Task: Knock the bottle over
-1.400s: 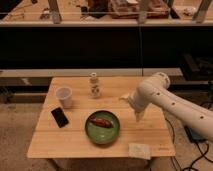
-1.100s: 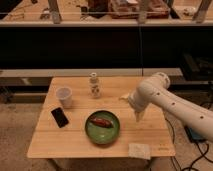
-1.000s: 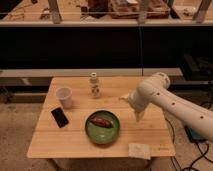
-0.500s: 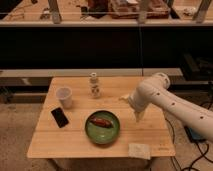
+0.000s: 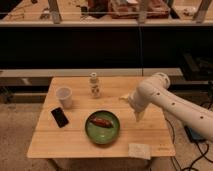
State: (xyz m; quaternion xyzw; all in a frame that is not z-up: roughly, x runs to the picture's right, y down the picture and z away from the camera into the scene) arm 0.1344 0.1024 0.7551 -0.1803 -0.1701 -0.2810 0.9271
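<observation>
White cup [image 5: 64,96] at left, then the bottle [image 5: 94,85] is seen upright near the back edge of the table [image 5: 75,139] — nothing knocked yet — while the gripper [image 5: 136,117], its jaws open, is held apart at right.

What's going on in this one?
A one-armed robot is at a wooden table, where its job is to knock over the small pale bottle. The bottle stands upright near the back edge, not yet touched. The gripper hangs over the right part of the table, clearly apart from the bottle and just right of a green bowl. A white cup and a dark phone sit on the left.
</observation>
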